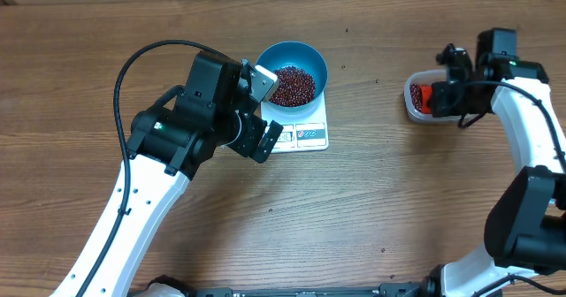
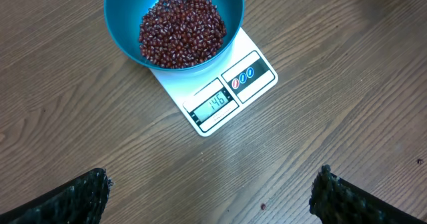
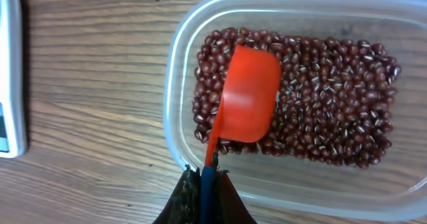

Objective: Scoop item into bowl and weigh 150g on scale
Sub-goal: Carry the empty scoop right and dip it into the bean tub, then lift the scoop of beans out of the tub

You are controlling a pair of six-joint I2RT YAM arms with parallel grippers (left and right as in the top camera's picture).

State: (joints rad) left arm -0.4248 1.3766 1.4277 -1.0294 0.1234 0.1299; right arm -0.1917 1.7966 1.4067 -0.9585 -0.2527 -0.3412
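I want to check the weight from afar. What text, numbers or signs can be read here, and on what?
"146": on the display of the scale, wrist view.
Marks on the small buttons beside it: too small to read.
Scale panel in the overhead view: too blurred to read.
Bowl, tub, scoop: no text visible.

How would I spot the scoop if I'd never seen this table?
At the right of the wooden table sits a clear plastic tub of beans. The scoop rests in it, handle pinched by the right pincer; it is the only bright orange-red thing.
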